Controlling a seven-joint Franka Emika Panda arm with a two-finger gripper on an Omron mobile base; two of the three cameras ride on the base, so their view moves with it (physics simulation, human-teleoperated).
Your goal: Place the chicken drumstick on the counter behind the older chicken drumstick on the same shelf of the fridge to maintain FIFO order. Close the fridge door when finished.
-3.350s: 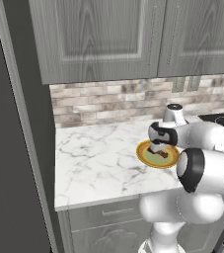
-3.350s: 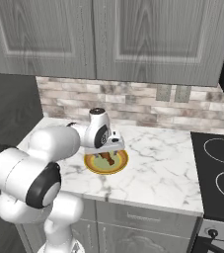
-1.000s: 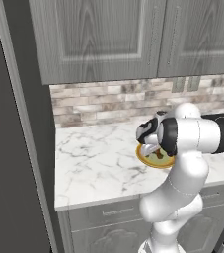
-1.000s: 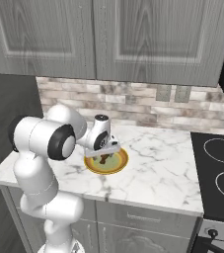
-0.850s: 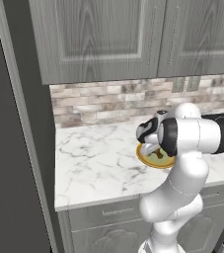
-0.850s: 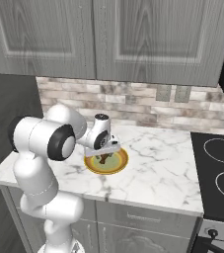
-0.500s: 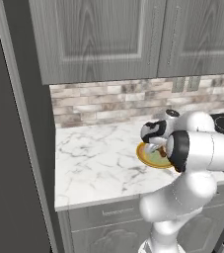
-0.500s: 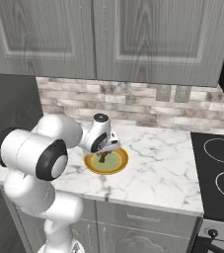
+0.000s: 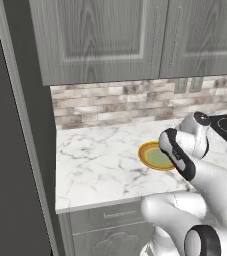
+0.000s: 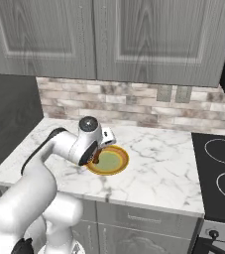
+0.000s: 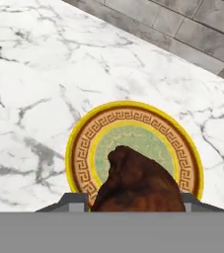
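The chicken drumstick (image 11: 138, 180), glossy reddish-brown, sits between my gripper's (image 11: 133, 200) finger tips, and the gripper is shut on it. It hangs just above a yellow plate (image 11: 81, 143) with a green centre, which lies on the white marble counter (image 11: 39, 74). In the right base view the gripper (image 10: 97, 158) points down over the plate's (image 10: 116, 161) left rim, with a dark sliver of the drumstick (image 10: 95, 160) below the hand. The plate (image 9: 152, 156) also shows in the left base view, partly behind my arm. The older chicken drumstick, the shelf and the fridge door are out of view.
A tall dark grey panel (image 9: 10, 150) stands at the counter's left end. Grey wall cupboards (image 10: 104, 34) hang above a brick backsplash (image 10: 134, 106). A black cooktop (image 10: 220, 168) lies to the right. Bare marble (image 9: 95, 160) stretches left of the plate.
The jaws have closed on the drumstick. The hand has risen a little off the plate, and the arm's elbow has swung round and dropped lower.
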